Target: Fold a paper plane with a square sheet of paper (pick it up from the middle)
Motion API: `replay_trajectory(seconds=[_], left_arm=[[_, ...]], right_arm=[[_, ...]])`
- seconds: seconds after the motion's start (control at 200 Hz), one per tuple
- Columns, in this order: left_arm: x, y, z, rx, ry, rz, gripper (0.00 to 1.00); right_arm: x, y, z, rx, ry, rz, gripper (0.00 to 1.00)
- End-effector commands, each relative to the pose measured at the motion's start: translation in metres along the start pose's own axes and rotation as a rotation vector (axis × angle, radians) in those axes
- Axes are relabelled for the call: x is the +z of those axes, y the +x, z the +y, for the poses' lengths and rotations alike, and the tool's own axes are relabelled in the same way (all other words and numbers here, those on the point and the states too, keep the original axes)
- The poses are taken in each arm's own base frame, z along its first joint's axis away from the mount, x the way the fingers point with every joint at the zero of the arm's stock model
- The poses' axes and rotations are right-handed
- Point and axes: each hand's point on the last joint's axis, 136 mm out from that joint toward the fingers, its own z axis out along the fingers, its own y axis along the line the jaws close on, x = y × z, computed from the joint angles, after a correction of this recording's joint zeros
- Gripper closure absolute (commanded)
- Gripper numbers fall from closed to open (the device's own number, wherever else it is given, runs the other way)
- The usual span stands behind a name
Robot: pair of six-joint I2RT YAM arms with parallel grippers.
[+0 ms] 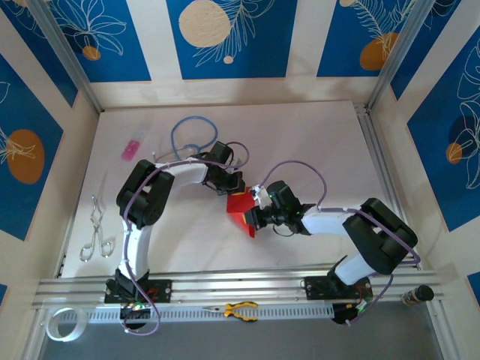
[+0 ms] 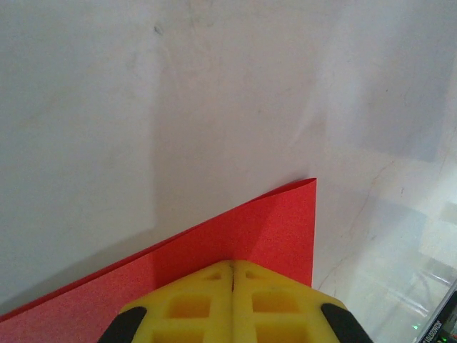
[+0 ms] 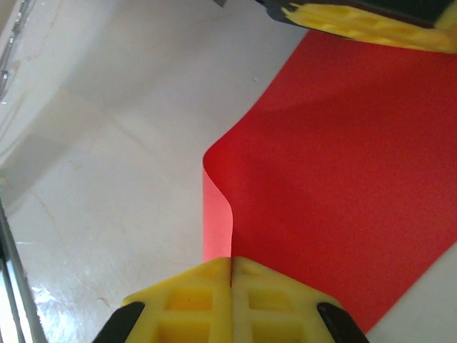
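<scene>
Mid-bench (image 1: 300,135), between the two arms: paper (image 1: 240,211), red, one bent sheet. Pinched at the far edge by the left gripper (image 1: 234,184), yellow fingers (image 2: 207,304) pressed tight together on the sheet (image 2: 275,221). Pinched at the near edge by the right gripper (image 3: 230,261), likewise fully closed on it. Curls up in a soft bend just ahead of those fingers (image 3: 275,307). Far left on the bench: pink item (image 1: 131,148), scissors (image 1: 96,232). On the front rail: pliers (image 1: 240,309).

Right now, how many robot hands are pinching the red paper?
2. The left gripper pinches one edge of the red paper; the right gripper pinches the opposite, curled edge.
</scene>
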Motion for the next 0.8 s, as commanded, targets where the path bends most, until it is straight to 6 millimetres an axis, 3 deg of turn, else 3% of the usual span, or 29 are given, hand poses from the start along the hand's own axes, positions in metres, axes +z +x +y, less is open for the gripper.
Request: replay_trajectory(seconds=[0.0,0.4,0.795], left_arm=[[0.01,0.013,0.014,-0.011,-0.055,0.053,0.96],[0.008,0.013,0.015,-0.006,-0.07,0.049,0.97],[0.008,0.013,0.015,-0.017,-0.065,0.047,0.98]], right_arm=[[0.003,-0.004,-0.007,0.012,0.034,0.005,0.99],[0.005,-0.006,-0.026,0.023,0.136,0.028,0.98],[0.006,-0.004,-0.031,0.037,0.16,0.035,0.98]])
